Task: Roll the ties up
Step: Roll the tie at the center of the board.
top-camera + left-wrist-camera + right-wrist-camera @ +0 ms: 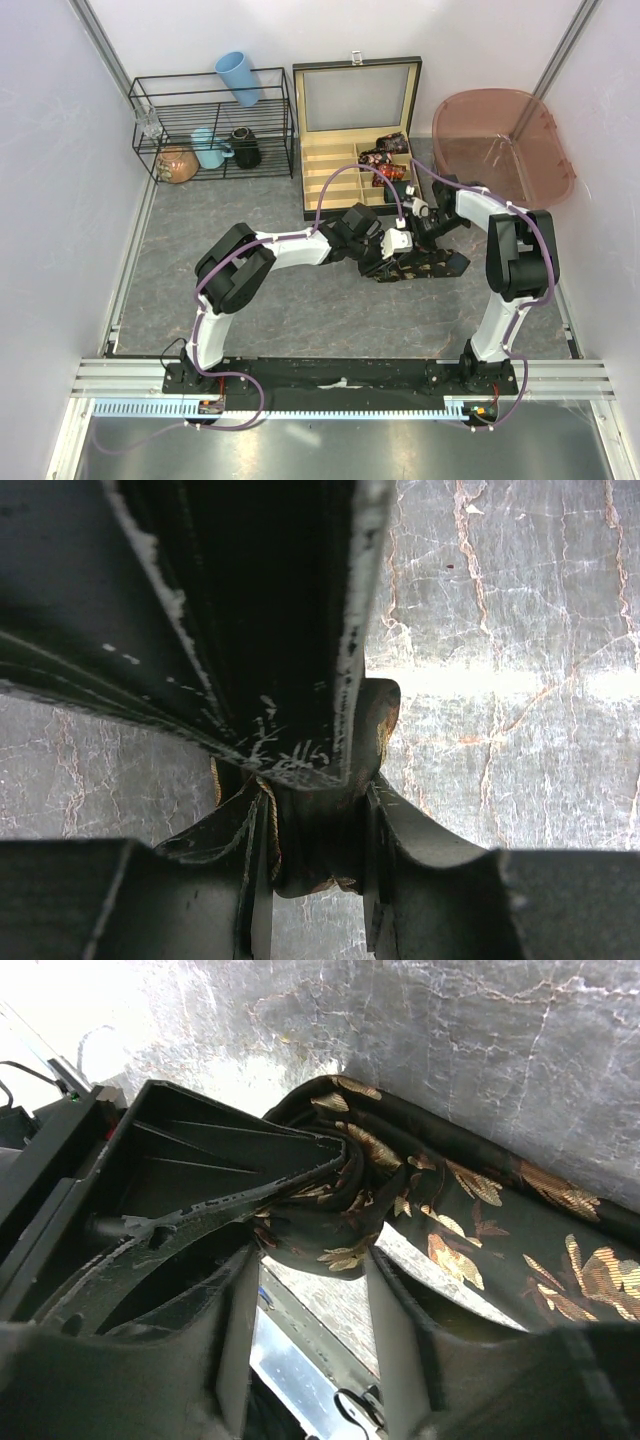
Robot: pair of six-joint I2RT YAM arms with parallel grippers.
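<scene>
The tie is dark fabric printed with tan and gold leaves. One end is wound into a small coil and the rest lies flat on the grey marbled bench, in front of a wooden box holding other rolled ties. The left gripper is clenched on the coil. The right gripper is released, its jaws apart on either side of the coil. From above, both grippers hide the coil; the strip's far end is cut off in the right wrist view

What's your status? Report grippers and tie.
Left gripper shut on tie. Right gripper open at its coiled end. Rest lies flat on table.
</scene>
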